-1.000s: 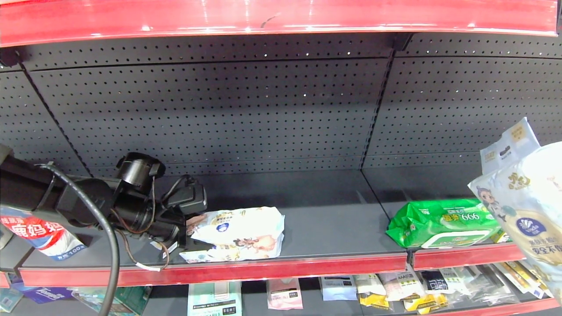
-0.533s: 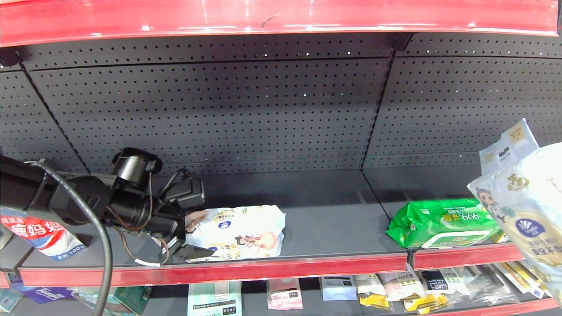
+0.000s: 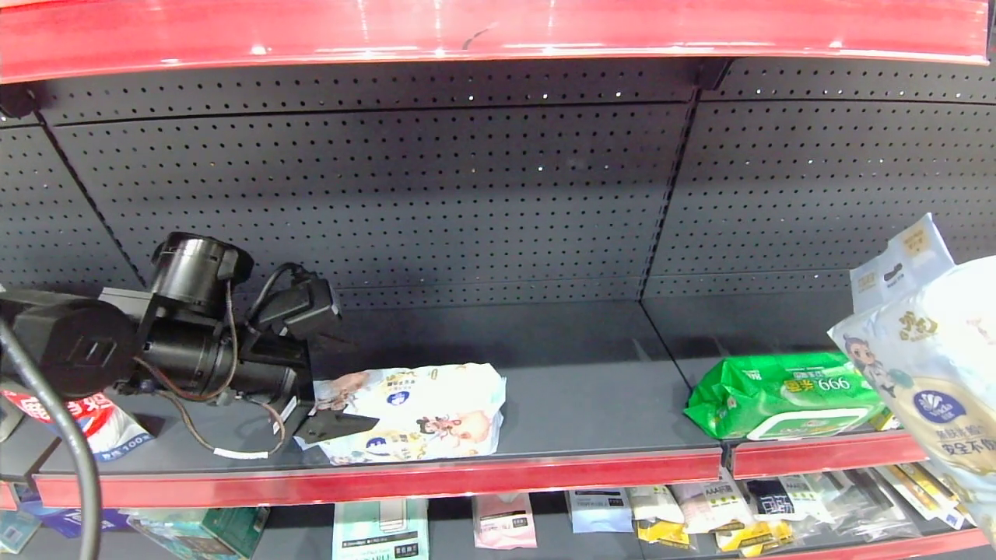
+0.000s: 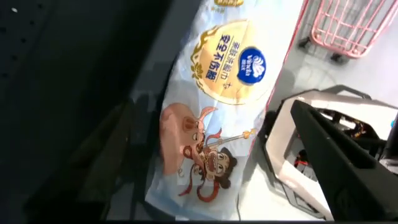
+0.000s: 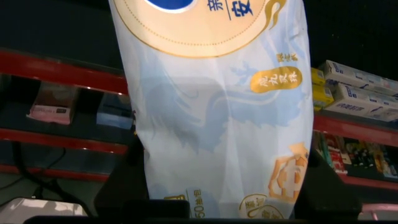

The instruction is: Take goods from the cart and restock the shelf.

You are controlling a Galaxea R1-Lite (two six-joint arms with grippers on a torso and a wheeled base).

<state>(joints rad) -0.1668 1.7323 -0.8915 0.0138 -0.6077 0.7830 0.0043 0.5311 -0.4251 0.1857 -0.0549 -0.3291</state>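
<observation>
Cut off at the head view's right edge, a soft, glossy white pack [image 3: 926, 365] printed with a cartoon figure and a round gold emblem is clamped in the right pincer [image 5: 224, 186] before the shelf [image 3: 583, 397], while the left pincer [image 3: 331, 416] stands apart at one end of a crinkled matching pack [image 3: 424, 412] lying flat there.

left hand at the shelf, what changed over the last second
The left hand let go of the white tissue pack and rose a little, open. The pack settled flat on the shelf. The green wipes pack and the right hand with its second pack stayed put.
</observation>
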